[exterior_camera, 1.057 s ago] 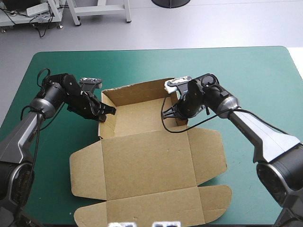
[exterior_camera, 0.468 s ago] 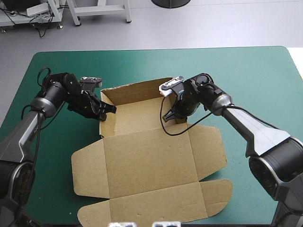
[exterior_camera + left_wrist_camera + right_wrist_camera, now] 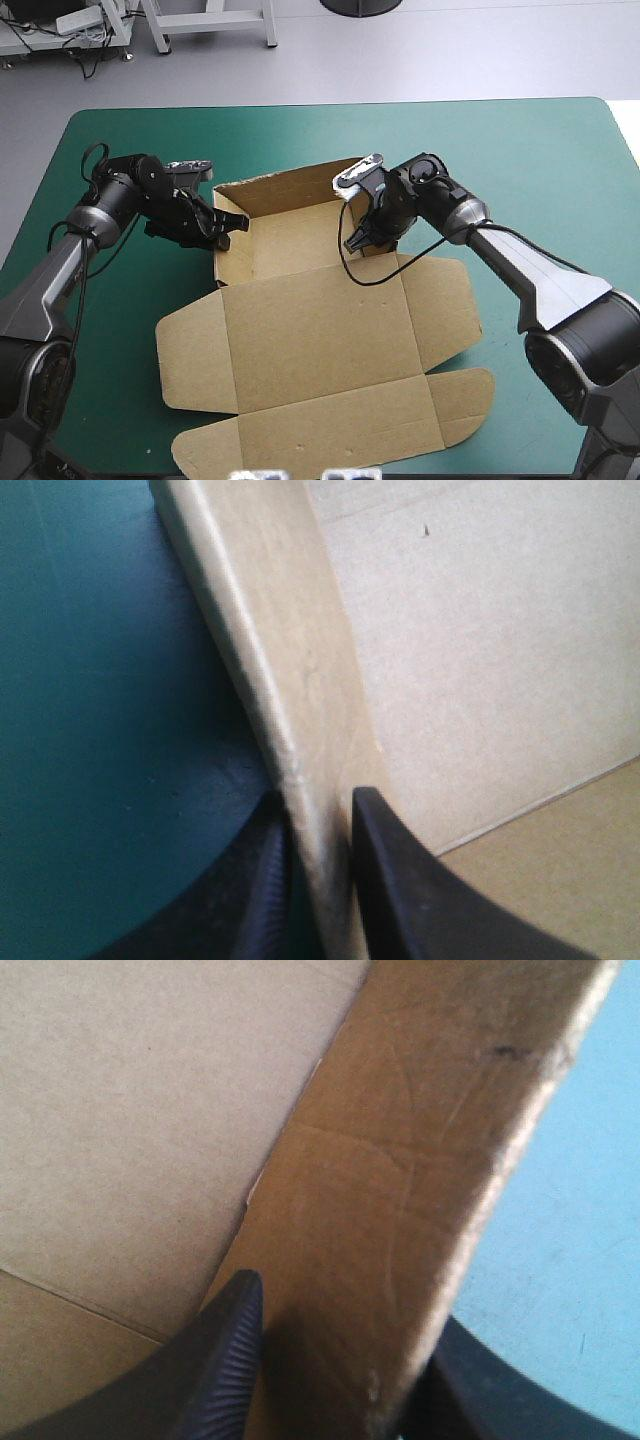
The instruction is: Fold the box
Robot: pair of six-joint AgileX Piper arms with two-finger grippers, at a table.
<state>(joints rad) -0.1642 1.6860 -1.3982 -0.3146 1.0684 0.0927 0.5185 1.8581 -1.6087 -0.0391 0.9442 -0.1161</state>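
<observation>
The table's smooth teal-green cover [image 3: 520, 150] gives little grip, I judge, so the brown box of matte cut board [image 3: 320, 340], lying mid-table, could skid or twist if my two arms pull unevenly. Its far part stands as an open tray with a back wall and two side walls. Its near part lies flat, a broad panel with round-cornered flaps toward the near edge.

That flat part is heavy enough to drag on the walls, and a wall might crease away from its scored line. The left wall bows in a soft curve with a pale, fuzzy cut edge. The right wall shows faint scuffs.

My left gripper [image 3: 320, 795] is part open around the left wall's rim, and my right gripper [image 3: 345, 1310] is part open around the right wall. Neither grips the board now, so the board may slip free.
</observation>
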